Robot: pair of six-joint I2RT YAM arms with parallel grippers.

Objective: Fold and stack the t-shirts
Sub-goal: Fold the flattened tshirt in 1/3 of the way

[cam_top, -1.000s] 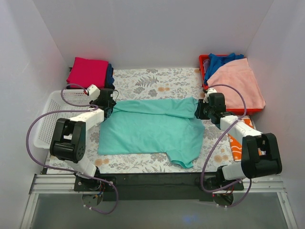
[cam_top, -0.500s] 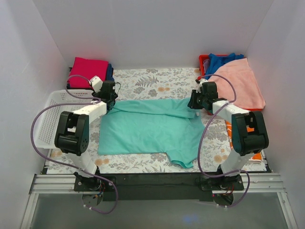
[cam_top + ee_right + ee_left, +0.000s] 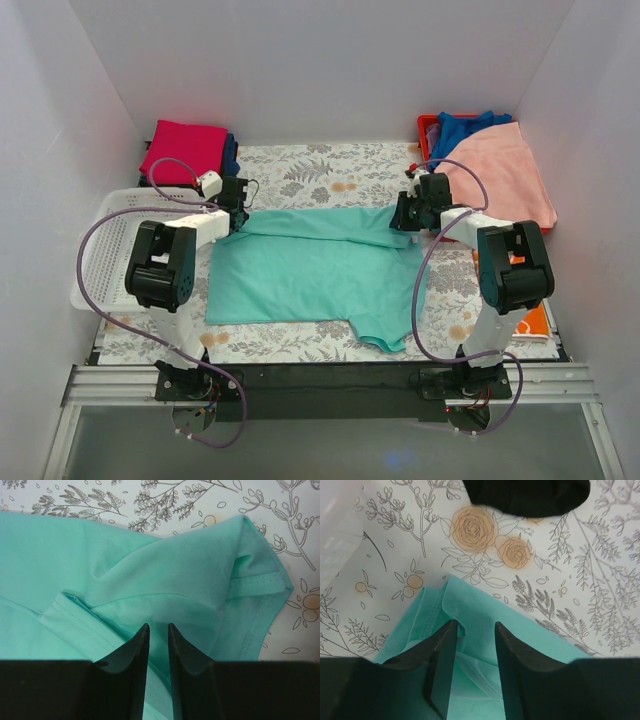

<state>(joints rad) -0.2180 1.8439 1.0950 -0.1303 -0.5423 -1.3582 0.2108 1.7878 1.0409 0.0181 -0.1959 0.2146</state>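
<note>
The soft mint-teal cotton t-shirt (image 3: 315,270) lay spread on the flower-printed tablecloth (image 3: 330,165). At its far-left corner the left gripper (image 3: 470,630) stood with fingers apart around the cloth. At its far-right corner the right gripper (image 3: 156,632) had fingers nearly together, not yet pinching a fold. If either grip is shallow, that corner could slip and the fold would go crooked.

The top external view looks down from behind both arms. Each wrist camera faces close down past its own fingers. All three share the spread mint-teal cotton t-shirt (image 3: 318,265).
</note>
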